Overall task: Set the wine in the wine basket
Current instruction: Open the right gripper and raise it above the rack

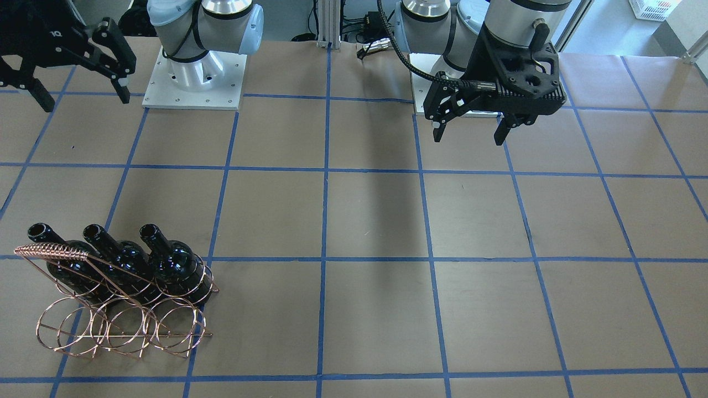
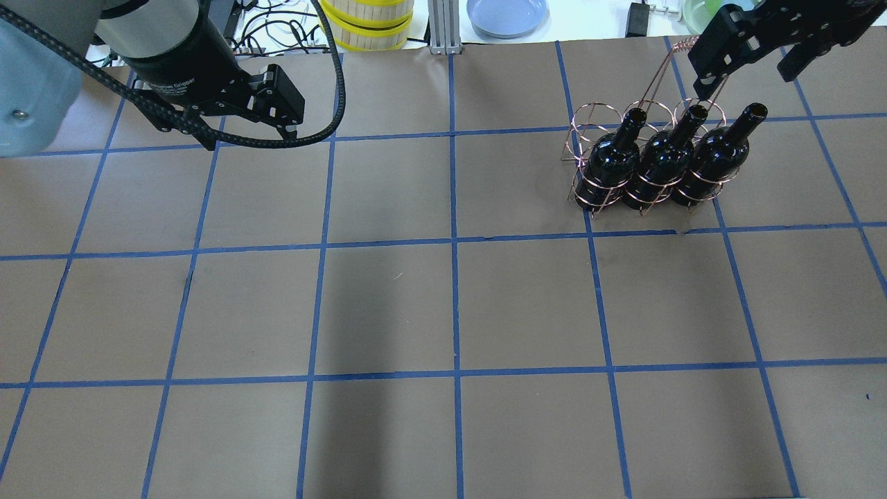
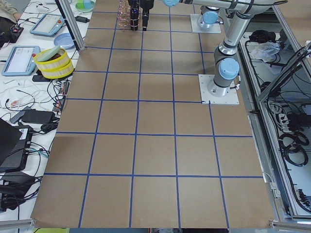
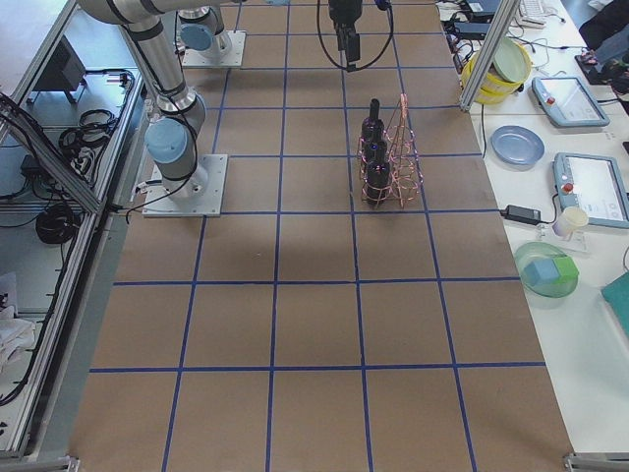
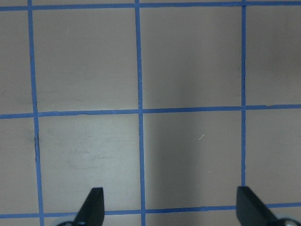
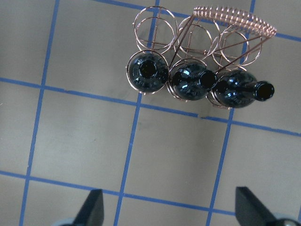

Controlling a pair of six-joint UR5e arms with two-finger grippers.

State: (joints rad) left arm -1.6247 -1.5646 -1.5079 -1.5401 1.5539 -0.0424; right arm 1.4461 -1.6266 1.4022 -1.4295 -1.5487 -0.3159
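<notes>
Black two-finger left gripper (image 1: 468,138): jaws apart, nothing between them; in the left wrist view its fingertips (image 5: 94,207) frame only bare surface; the unit hangs above the brown paper-covered table with a blue tape grid (image 2: 388,312), about midway between the robot's edge and the far edge, in the table's left half.

Black two-finger right gripper (image 1: 83,100): jaws apart, nothing between them; it hangs above the table about midway between the robot's edge and the far edge, well out from the right arm's square metal base plate (image 1: 193,99); the right wrist view shows its fingertips (image 6: 94,209) clear of the load, with open table between them and the basket.

Three glossy near-black unlabelled glass wine bottles (image 2: 658,166): all seated in the copper-coloured thin-wire basket of round rings (image 2: 589,118); they stand neck-up, side by side, each through one ring of the row on the robot's side; bodies just beside one another, whether touching cannot be told.

Basket: stands on the table's right half, nearer the far edge than the robot's edge, well apart from both grippers; its twisted-wire handle bar (image 6: 235,20) runs above the ring row on the far side.

Beyond the far edge: a blue round plate (image 2: 507,15); a yellow-banded round container (image 2: 367,24).
</notes>
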